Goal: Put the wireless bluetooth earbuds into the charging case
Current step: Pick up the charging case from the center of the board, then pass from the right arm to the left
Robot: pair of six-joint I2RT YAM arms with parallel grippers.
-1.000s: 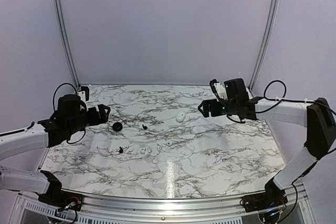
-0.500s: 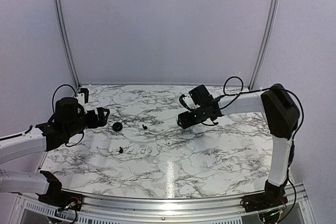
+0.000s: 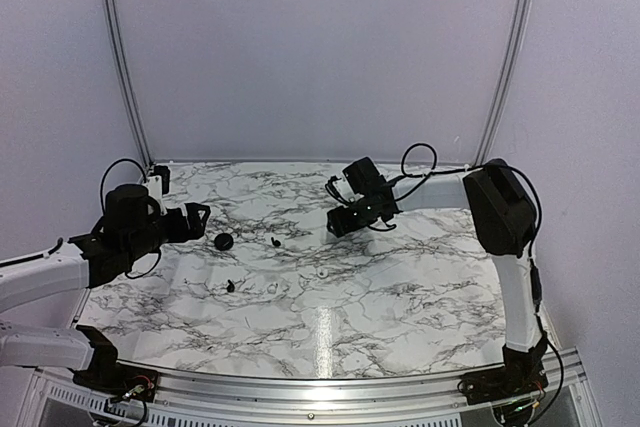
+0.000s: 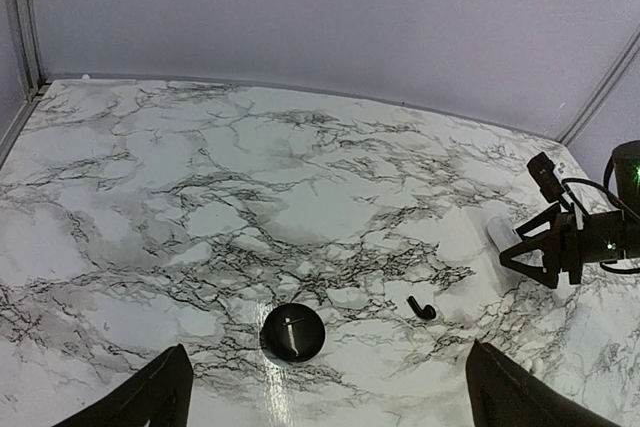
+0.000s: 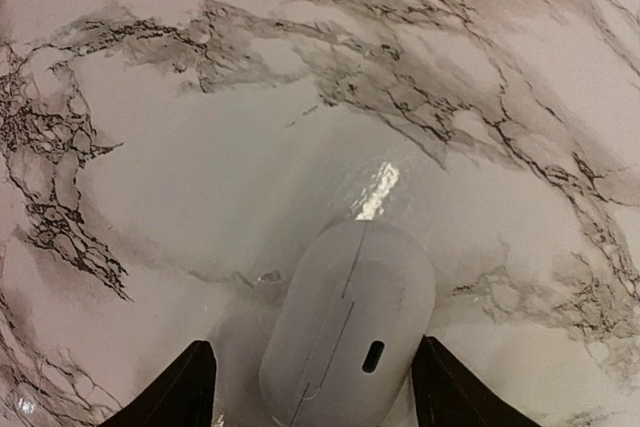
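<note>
White charging case (image 5: 350,332) lies flat on the marble table (image 5: 150,147), and my right gripper (image 5: 315,387) straddles it, fingers parted to either side with a gap still showing on one side. My left gripper (image 4: 330,392) is spread wide and holds nothing, facing the round black case (image 4: 292,331), which has a black earbud (image 4: 421,308) lying near it. A white earbud (image 3: 323,273), a second white earbud (image 3: 272,288) and a second black earbud (image 3: 231,285) lie loose on the table nearer me.

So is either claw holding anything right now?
Nothing is held. The right gripper straddles the white pebble-shaped case on the marble table, jaws open; the left gripper is open and empty.
</note>
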